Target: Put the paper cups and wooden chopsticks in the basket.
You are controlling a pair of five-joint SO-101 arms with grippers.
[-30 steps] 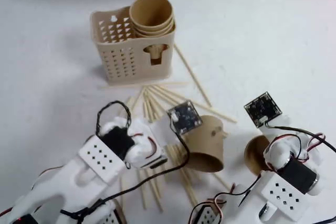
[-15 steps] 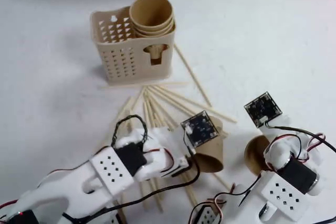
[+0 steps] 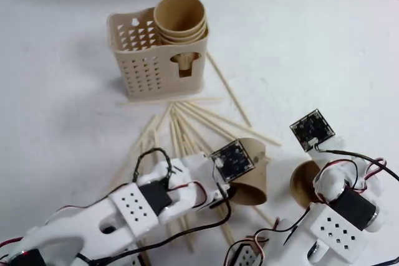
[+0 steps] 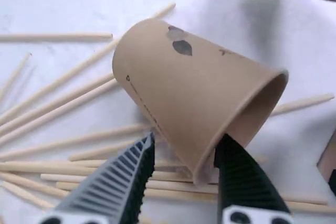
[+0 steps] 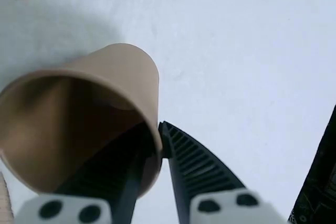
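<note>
cup [image 4: 194,93] lies sideways on chopsticks [image 4: 58,109], mouth toward wide left gripper [image 4: 187,141]; right gripper [image 5: 153,132] pinches second cup [image 5: 105,72] by its rim.

Shells: white plastic arm housings [image 3: 131,207] with grids of small round holes
Cables: black looped wires [image 3: 349,152] plus thin red ones
Wrists: square black circuit boards [image 3: 312,129]
Fingers: black ribbed plastic fingers [image 4: 123,182]

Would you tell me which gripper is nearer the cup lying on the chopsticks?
Left. The left gripper straddles the rim of the lying cup; the right gripper is apart, shut on a second cup.
</note>
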